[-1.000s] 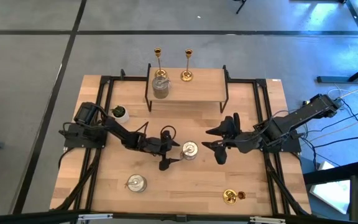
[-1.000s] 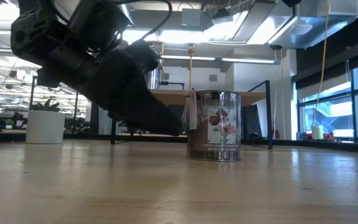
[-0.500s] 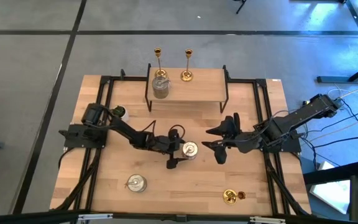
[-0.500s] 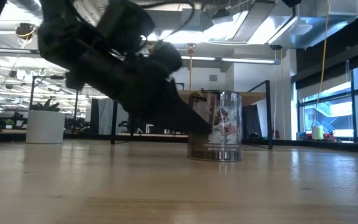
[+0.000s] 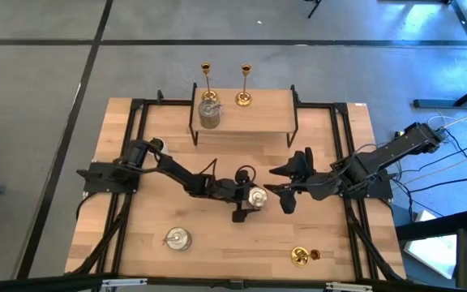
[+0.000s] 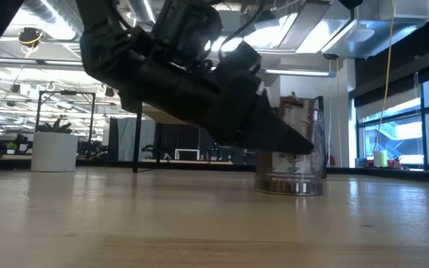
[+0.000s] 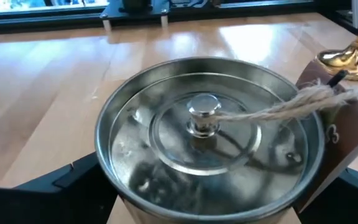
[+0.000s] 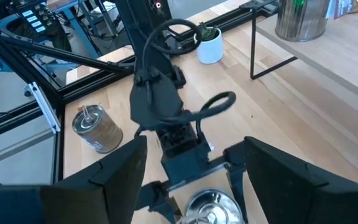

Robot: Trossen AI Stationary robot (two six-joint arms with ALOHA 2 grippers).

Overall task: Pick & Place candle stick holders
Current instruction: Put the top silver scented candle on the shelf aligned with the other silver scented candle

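A squat silvery holder (image 5: pixel 256 197) with a twine-tied brown tag (image 7: pixel 328 130) stands on the table's middle. My left gripper (image 5: pixel 247 198) is open, its fingers on either side of this holder (image 7: pixel 204 124). My right gripper (image 5: pixel 278 188) is open and empty just right of it. A second silvery holder (image 5: pixel 209 115) stands on the raised shelf (image 5: pixel 258 118), with two gold holders (image 5: pixel 207 81) (image 5: pixel 245 85) at the shelf's far edge. A third silvery holder (image 5: pixel 177 239) stands near the front left. A third gold holder (image 5: pixel 300 256) is at the front right. My left gripper comes level from the table's left, and the silvery holder's round wall (image 7: pixel 114 186) reaches far back between its open fingers (image 7: pixel 67 183). The holder stands on the table by its base. Which part of the gripper touches it is hidden under the holder's rim.
A small white pot with a green plant (image 5: pixel 157 147) stands at the left, beside my left arm. The black-framed shelf spans the table's far middle. A small brown item (image 5: pixel 314 255) lies beside the front gold holder. Black rails (image 5: pixel 343 154) run along both sides of the table.
My left gripper has gone toward the table's right edge, low over the table, until its open fingers took the silvery holder between them. The holder stayed put at first, then slid a little toward the right, staying upright on the table.
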